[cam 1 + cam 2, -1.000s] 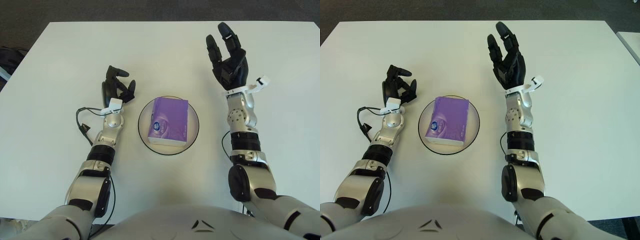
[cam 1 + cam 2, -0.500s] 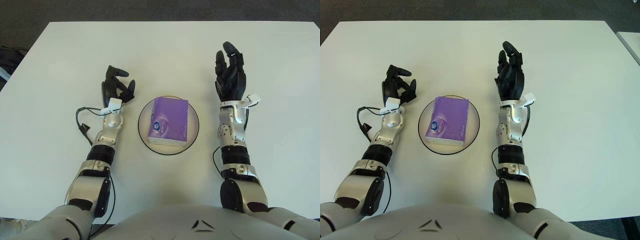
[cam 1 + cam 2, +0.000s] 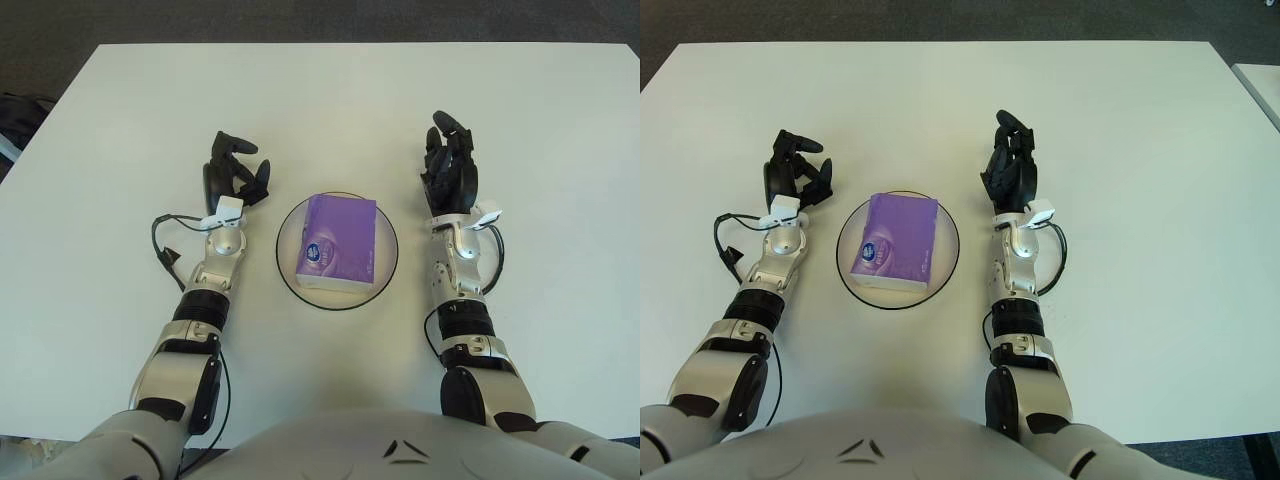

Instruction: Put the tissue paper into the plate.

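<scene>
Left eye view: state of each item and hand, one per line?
tissue pack: lying flat in the plate, not held.
plate: upright on the table, holding the pack.
left hand: left of the plate, fingers curled, holding nothing.
right hand: right of the plate, fingers loosely bent, holding nothing.

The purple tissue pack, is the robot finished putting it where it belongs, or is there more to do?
It looks finished: the tissue pack lies inside the plate. Nothing is in hand: the left hand shows left of the plate, the right hand right of it, both holding nothing. No step seems left.
</scene>
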Controlling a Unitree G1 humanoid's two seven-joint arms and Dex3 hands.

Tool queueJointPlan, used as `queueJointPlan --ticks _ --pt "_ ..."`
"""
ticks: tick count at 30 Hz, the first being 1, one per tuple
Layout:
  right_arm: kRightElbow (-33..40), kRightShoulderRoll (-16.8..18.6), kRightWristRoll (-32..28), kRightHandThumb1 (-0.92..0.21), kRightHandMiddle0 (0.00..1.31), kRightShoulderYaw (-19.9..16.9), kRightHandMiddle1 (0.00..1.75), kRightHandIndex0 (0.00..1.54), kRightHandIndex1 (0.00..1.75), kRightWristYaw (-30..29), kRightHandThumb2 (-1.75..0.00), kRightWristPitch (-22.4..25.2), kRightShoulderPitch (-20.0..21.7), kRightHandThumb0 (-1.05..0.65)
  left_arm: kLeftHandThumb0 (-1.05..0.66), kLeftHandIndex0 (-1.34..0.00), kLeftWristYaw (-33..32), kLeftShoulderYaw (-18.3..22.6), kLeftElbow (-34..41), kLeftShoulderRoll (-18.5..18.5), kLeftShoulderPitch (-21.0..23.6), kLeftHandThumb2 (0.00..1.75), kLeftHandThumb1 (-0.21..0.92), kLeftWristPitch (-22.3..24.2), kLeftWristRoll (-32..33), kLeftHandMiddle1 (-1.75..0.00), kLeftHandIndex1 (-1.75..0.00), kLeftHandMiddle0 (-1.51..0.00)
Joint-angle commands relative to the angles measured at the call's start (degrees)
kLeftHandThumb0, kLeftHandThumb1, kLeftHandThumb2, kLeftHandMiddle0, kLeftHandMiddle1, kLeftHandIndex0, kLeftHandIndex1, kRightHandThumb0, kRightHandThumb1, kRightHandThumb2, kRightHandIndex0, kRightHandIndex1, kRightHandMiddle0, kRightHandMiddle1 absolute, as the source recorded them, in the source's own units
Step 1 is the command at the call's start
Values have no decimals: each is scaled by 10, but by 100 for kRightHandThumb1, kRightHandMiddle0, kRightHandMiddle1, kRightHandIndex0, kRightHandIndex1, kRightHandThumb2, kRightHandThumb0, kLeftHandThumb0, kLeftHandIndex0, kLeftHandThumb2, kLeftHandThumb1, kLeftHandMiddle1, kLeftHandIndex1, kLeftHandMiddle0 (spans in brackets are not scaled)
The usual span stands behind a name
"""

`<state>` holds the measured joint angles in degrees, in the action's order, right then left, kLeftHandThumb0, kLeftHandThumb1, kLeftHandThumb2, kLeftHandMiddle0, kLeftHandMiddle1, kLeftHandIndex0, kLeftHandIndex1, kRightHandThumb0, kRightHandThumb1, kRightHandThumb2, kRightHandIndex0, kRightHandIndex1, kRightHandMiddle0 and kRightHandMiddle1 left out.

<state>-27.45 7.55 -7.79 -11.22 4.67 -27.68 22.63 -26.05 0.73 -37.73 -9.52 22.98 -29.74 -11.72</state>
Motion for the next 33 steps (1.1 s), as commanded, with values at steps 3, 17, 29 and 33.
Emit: queueJointPlan --ticks 3,17,29,33 --pt "-52 -22 43 -92 0 12 87 42 10 -31 -68 -30 -2 -58 -39 -38 2 -5 -76 6 -115 84 66 -8 -10 -175 -171 -78" --pt "-143 -41 80 -92 0 27 83 40 8 -73 -72 -64 17 -63 -39 -38 -11 -9 -73 4 -113 83 67 -14 -20 -175 -170 -80" --pt "-174 -51 82 -92 0 34 77 38 6 -84 -72 -61 22 -64 -39 -39 -20 -10 -70 4 -113 84 66 -19 -23 -172 -171 -75" --pt "-183 -53 80 -92 0 36 76 38 6 -85 -72 -59 24 -65 -39 -39 -21 -9 -70 5 -113 84 66 -21 -21 -172 -170 -75"
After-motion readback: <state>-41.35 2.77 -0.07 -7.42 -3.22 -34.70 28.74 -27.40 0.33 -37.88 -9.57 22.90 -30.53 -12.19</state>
